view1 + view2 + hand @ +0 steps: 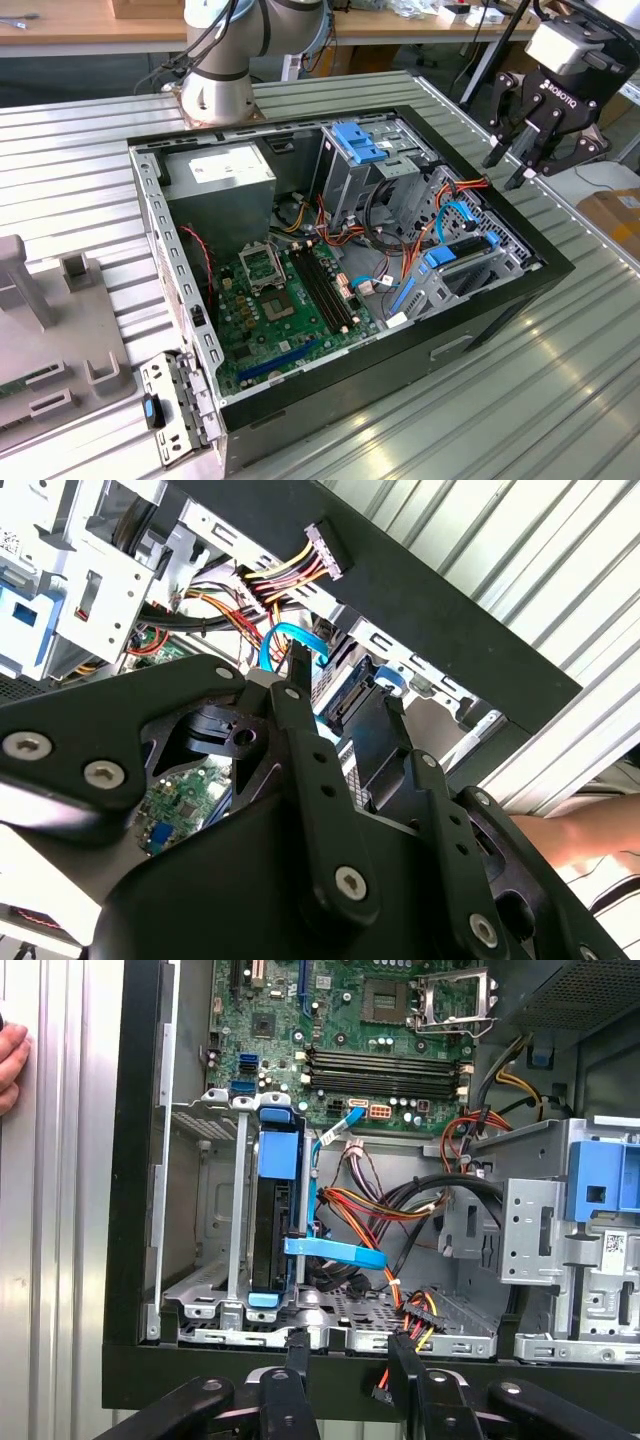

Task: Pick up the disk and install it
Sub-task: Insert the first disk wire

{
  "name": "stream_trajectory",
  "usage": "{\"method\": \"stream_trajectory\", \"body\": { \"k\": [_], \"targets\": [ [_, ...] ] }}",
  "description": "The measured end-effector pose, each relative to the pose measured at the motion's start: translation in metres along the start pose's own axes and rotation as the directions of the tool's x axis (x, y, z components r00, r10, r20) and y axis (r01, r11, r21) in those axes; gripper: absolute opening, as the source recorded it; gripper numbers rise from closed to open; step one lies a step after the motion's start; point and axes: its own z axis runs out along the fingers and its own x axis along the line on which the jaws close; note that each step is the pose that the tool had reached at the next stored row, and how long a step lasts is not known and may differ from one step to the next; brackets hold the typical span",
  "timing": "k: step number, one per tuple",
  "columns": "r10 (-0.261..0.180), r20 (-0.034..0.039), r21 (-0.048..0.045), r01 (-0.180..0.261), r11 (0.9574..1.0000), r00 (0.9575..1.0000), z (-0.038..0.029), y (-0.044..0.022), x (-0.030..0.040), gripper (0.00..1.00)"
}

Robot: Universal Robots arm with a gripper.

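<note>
the claw [508,165] hangs part open and empty above the rim of the case [400,350]; the disk [272,1220] stands on edge in the low drive cage [200,1290] inside. i'd come down square, a finger either side of its blue rail, clear of the cables [400,1205]. the first wrist view gives that lineup, the exterior view the height.

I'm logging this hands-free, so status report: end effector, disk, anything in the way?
End effector open, empty, over the case edge. Disk on edge in the drive bay, ungripped. Blue cable crosses beside it; a hand outside the case.
</note>
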Motion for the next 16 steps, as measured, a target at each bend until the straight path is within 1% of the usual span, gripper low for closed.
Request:
{"method": "stream_trajectory", "body": {
  "k": [7, 11, 16],
  "targets": [
    [-0.003, 0.0, -0.0001, 0.003, 1.0, 1.0, 0.0002, 0.0, 0.0, 0.44],
    [-0.023, -0.0001, -0.0007, 0.023, 0.9997, 0.9997, 0.0004, -0.0001, -0.0012, 0.44],
    [-0.023, -0.0002, -0.0007, 0.023, 0.9997, 0.9997, 0.0003, -0.0001, -0.0013, 0.44]
  ]
}}
